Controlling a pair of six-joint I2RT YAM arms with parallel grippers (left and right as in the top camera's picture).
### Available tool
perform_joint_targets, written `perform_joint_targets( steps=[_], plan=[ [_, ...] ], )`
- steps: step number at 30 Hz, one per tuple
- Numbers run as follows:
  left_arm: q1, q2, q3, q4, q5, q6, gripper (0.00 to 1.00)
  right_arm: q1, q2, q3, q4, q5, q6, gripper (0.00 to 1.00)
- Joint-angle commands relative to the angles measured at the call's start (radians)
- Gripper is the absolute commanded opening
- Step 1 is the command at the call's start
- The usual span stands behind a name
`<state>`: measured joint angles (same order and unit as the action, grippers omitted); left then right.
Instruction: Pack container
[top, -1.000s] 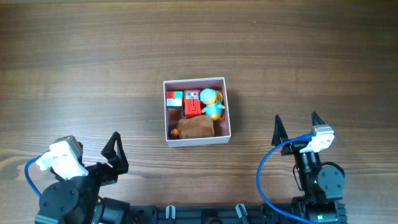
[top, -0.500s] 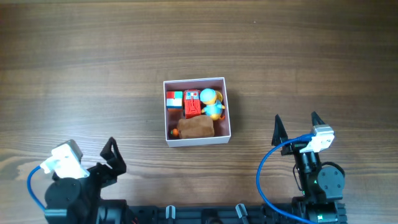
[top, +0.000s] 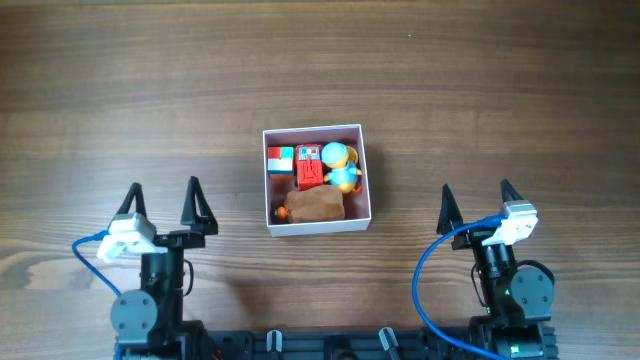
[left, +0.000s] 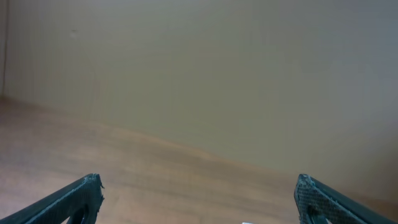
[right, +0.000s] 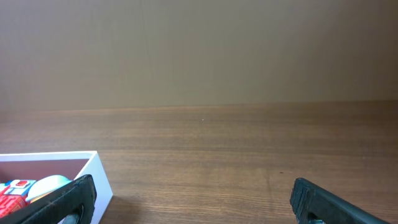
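The container, a square white-walled box with a pink inside, sits at the table's middle. It holds a red, white and blue block, a red toy, a blue and yellow figure and a brown piece. My left gripper is open and empty at the near left, well apart from the box. My right gripper is open and empty at the near right. The right wrist view shows the box's corner at its lower left. The left wrist view shows only bare wood between the open jaws.
A plain wall rises beyond the table's far edge in both wrist views. Blue cables run from both arm bases at the near edge.
My left arm swung from pointing right to pointing straight ahead, still moving with its open jaws facing the wall. The right arm and the box have not moved.
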<state>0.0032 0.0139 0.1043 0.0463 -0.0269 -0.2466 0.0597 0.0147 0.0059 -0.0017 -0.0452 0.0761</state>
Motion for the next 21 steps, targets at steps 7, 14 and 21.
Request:
perform_joint_targets(
  steps=[7,14,21],
  plan=[
    [0.008,-0.011,-0.099,-0.119,0.021,0.03,1.0,-0.005,-0.002,0.0,0.003,-0.013,-0.014,1.0],
    [0.008,-0.011,-0.099,-0.119,0.023,0.03,1.0,-0.005,-0.002,0.0,0.003,-0.013,-0.014,1.0],
    [0.008,-0.011,-0.099,-0.119,0.023,0.031,1.0,-0.005,-0.002,0.0,0.003,-0.013,-0.014,1.0]
  ],
)
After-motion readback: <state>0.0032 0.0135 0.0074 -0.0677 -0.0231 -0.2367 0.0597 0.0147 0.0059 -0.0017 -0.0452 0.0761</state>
